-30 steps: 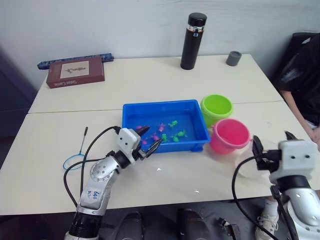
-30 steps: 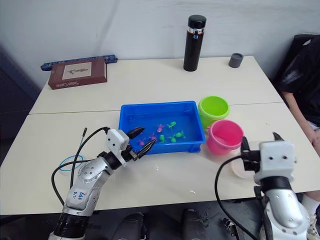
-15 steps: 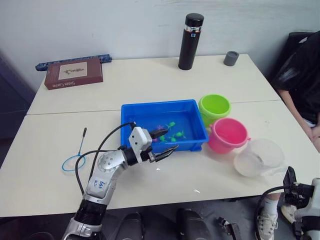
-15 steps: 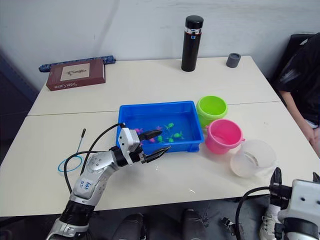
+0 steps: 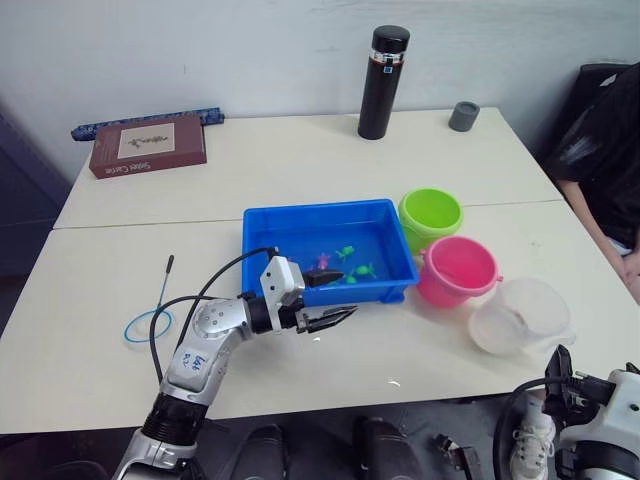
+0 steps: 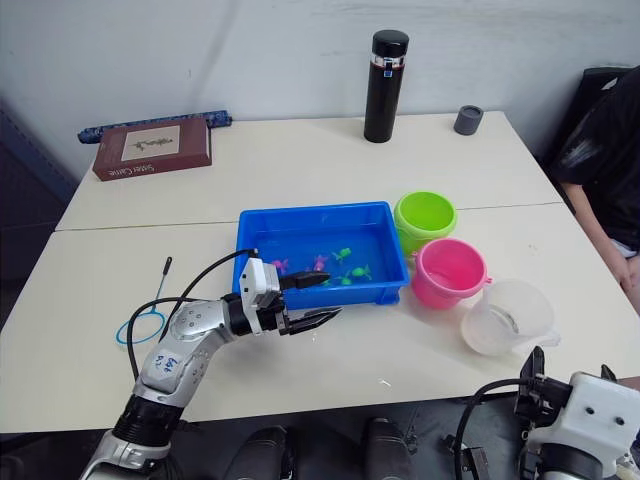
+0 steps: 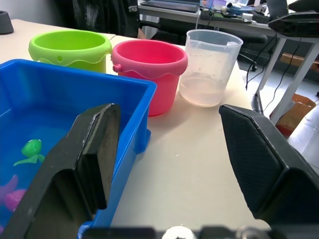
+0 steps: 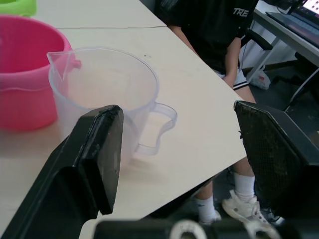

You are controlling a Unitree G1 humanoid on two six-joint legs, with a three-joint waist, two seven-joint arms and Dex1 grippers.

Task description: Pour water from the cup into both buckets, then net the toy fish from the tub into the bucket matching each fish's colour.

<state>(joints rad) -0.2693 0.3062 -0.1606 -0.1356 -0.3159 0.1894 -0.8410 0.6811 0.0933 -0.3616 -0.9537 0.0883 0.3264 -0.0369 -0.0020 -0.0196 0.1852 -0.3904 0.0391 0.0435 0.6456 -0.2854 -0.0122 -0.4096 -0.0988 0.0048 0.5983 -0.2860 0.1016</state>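
Right wrist view has your right tool [image 8: 169, 144] open, empty, in front of the clear cup [image 8: 107, 99] near the tabletop [image 8: 189, 99] edge; clip its handle and it tips off.

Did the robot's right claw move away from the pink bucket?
Yes. The right claw pulled back from the pink bucket toward the table's near edge.

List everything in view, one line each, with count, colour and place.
tub: 1, blue, table centre
toy fish: several, pink and green, in the tub
buckets: 2, green and pink, right of the tub
cup: 1, clear, right of the pink bucket
net: 1, blue hoop, table's left
flask: 1, black, far edge
small cup: 1, grey, far right
book: 1, brown, far left
person: 1, dark clothing, right edge
left gripper: open, at the tub's near rim
right gripper: open, facing the cup
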